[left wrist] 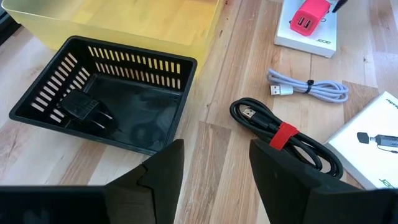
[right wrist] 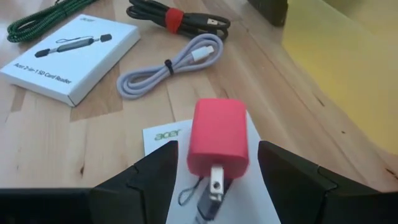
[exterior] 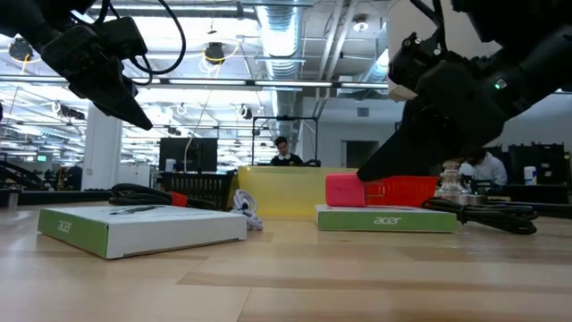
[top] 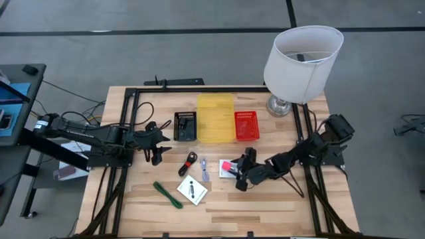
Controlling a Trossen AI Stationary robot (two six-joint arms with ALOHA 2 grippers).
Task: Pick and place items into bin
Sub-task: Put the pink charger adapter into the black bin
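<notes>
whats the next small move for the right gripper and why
Probably close the right gripper on the pink charger. Its fingers are open on either side of the charger, which sits on a white box, so a grip should come before any lift toward the bins. The left gripper hangs open by the black bin.

1. High view: even, diffuse overhead light; wooden table (top: 265, 206) bright, shadows soft and short under both arms
2. Low view: ceiling lights (exterior: 214, 52) at upper centre of frame blow out to glare; arms read as dark silhouettes against them; near tabletop along the bottom edge is blurred
3. Left wrist view: black basket (left wrist: 99, 93) floor shows a faint sheen; fingers at bottom soft, out of focus
4. Right wrist view: pink charger (right wrist: 219, 137) sharp; dark fingers blurred; yellow bin wall at right edge hazy
</notes>
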